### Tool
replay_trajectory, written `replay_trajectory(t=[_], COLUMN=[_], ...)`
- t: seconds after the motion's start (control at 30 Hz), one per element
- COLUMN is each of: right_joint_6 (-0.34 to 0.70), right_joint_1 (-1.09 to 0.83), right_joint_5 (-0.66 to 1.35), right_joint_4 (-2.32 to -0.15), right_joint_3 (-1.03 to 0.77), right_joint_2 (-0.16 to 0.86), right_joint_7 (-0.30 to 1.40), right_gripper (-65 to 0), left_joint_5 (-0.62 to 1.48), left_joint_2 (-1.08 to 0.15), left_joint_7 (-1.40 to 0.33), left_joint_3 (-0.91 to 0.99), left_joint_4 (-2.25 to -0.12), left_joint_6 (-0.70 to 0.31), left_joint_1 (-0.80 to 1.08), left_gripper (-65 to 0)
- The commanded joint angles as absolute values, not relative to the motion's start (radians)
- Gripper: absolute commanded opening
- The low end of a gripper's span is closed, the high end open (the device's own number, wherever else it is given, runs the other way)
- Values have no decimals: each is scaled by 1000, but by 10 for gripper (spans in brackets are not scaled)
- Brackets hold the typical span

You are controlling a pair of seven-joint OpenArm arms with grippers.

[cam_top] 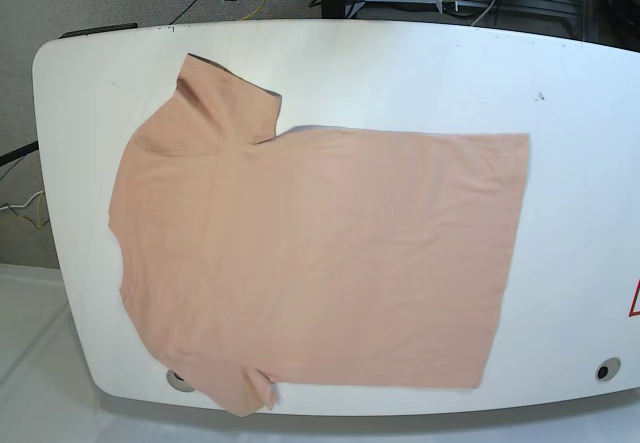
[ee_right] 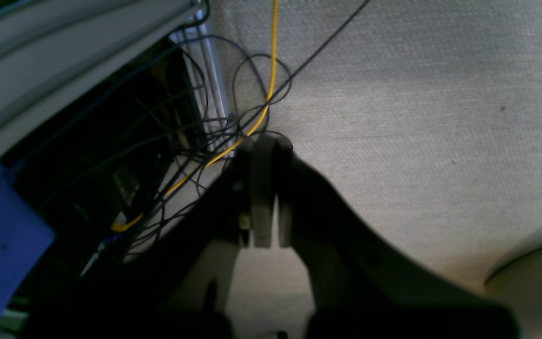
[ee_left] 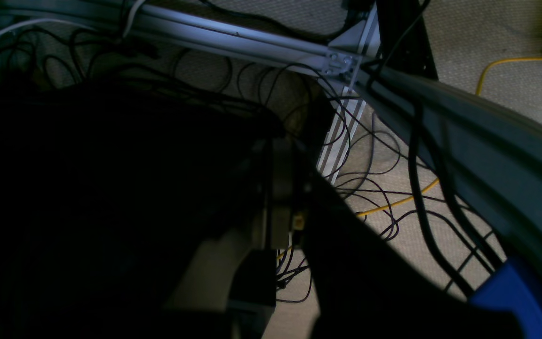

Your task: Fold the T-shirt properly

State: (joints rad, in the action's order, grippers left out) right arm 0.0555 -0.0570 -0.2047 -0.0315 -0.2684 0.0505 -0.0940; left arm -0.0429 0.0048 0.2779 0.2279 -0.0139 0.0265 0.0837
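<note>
**A:** You have the white table (cam_top: 560,83) filling the base view, and the T-shirt (cam_top: 320,253) lies spread flat across most of it, plain side up. Its hem faces the right of that view, its collar end the left. One sleeve (cam_top: 215,103) points to the far edge; the other (cam_top: 235,388) hangs slightly over the near edge.

**B:** And the arms?

**A:** You see little of the arms in the base view. Only the wrist cameras show them up close, and neither of those shows the shirt. The right wrist view looks down at beige carpet (ee_right: 417,117), with a yellow cable (ee_right: 271,70) among black wires; the right gripper (ee_right: 266,155) has its fingers pressed together, nothing between them.

**B:** The left one?

**A:** The left gripper (ee_left: 282,188) is dark and hard to read; its jaws look fully closed, holding nothing. Behind it you see an aluminium frame rail (ee_left: 233,40) and tangled cables (ee_left: 374,188) on the floor.
</note>
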Motion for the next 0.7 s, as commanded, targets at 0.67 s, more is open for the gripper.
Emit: replay_trajectory(t=[0.67], right_joint_6=[59], right_joint_1=[-61], right_joint_5=[-209], right_joint_4=[-35], right_joint_3=[-271], right_joint_2=[55], right_joint_7=[-82], right_gripper=[-648], left_joint_5=[-42], left_joint_2=[0], left_joint_7=[295], left_joint_3=[219], left_joint_4=[-14], left_joint_6=[24], left_joint_1=[90], left_gripper=[-650])
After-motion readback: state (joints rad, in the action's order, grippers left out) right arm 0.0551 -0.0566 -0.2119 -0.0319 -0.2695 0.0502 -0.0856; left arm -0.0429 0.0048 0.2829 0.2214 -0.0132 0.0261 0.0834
